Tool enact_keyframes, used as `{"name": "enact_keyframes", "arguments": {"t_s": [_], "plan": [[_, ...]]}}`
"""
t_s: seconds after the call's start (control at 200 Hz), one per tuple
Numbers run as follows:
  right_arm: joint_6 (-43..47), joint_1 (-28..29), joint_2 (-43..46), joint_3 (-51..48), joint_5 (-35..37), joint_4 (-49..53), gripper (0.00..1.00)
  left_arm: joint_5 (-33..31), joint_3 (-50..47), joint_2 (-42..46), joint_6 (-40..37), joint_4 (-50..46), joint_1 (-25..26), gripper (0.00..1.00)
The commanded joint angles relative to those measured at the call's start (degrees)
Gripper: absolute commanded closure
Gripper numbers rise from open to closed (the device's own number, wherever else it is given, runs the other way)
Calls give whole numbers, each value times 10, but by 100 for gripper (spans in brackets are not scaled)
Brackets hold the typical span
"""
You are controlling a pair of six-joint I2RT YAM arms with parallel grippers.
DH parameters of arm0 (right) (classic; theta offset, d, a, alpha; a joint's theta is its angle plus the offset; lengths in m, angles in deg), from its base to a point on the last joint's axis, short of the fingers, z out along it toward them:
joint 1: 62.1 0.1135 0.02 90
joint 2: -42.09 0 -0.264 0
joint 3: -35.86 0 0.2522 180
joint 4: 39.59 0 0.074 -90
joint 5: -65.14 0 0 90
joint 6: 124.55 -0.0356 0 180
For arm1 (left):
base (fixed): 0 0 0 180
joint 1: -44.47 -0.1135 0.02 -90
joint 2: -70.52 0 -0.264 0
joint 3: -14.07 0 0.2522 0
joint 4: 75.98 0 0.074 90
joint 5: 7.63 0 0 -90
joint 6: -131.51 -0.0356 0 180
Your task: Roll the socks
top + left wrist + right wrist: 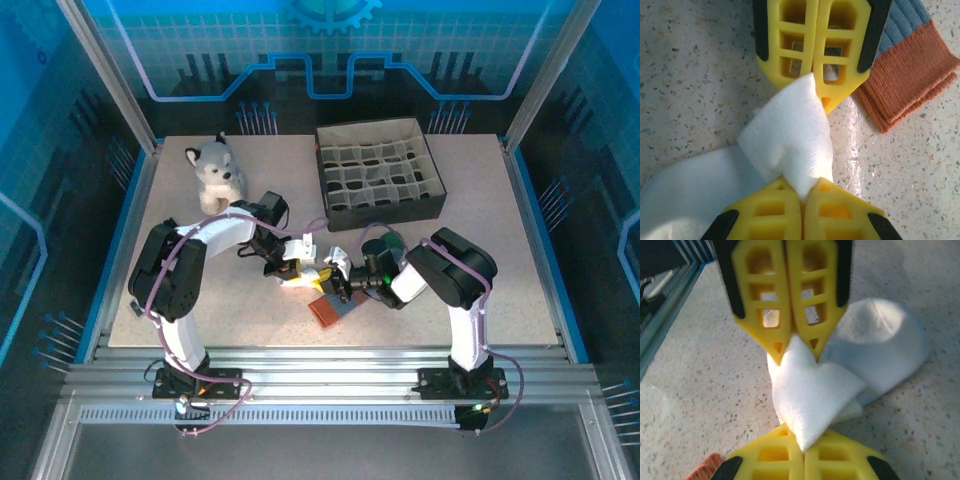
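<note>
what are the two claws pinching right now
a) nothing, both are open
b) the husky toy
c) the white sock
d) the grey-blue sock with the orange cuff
c: the left claw and the right claw are each shut on a fold of the white sock, while the orange-cuffed sock lies beside them, in neither claw.

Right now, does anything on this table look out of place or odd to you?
Yes: the white sock is bunched into a peak, pinched from opposite sides by the left gripper and right gripper, tip to tip. A plush husky toy sits at the far-left corner, unrelated to sock rolling.
</note>
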Motion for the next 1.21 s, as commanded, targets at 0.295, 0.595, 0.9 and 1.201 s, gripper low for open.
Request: {"name": "enact_keyframes", "arguments": {"t_s": [0.295,0.595,0.9,1.201], "plan": [[89,34,55,-16,58,81,100,-3,-61,92,126,101,4,65],[162,64,90,-5,90,193,100,-120,-76,184,368,152,1,53],[164,71,115,62,69,364,100,-198,-128,215,798,158,-40,55],[121,69,94,142,21,530,100,-141,-218,152,915,275,-56,56]]}}
